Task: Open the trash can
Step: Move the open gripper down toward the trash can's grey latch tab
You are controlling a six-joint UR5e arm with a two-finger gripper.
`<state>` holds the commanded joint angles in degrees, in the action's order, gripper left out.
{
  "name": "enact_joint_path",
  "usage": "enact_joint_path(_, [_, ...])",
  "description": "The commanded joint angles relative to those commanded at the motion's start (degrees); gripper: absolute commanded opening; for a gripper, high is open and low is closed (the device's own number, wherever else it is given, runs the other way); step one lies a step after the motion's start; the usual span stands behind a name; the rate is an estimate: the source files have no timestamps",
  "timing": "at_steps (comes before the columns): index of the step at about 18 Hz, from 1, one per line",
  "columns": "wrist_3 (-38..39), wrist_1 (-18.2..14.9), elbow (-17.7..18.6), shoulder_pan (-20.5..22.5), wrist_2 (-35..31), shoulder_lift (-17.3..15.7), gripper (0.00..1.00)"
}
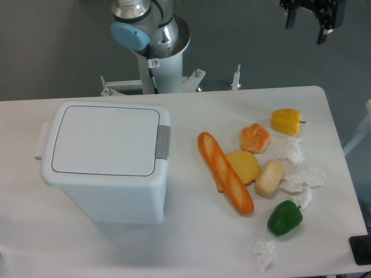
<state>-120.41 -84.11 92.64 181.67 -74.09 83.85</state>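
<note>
The trash can (104, 159) is a large white rectangular bin standing on the left half of the table. Its flat lid (105, 140) lies shut. A grey push-button tab (163, 142) sits on its right rim. My gripper (307, 26) hangs high at the top right of the view, above the table's far right corner and far from the bin. Its two dark fingers point down with a gap between them and hold nothing.
Toy food lies right of the bin: a long baguette (226, 172), a yellow block (243, 167), a croissant (255, 137), a bread roll (270, 178), a yellow pepper (286, 121), a green pepper (284, 218). Crumpled white paper (301, 176) is scattered among them. The arm's base (153, 46) stands behind the table.
</note>
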Motion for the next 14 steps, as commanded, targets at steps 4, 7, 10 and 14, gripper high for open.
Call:
enact_joint_path(4, [0.3, -0.2, 0.0, -1.1, 0.1, -0.4, 1.0])
enact_joint_path(7, [4.3, -0.1, 0.0, -3.7, 0.2, -0.4, 1.0])
enact_joint_path(10, [8.7, 0.6, -0.1, -5.3, 1.2, -0.4, 1.0])
enact_joint_path(14, [13.8, 2.0, -0.2, -7.6, 1.8, 0.1, 1.0])
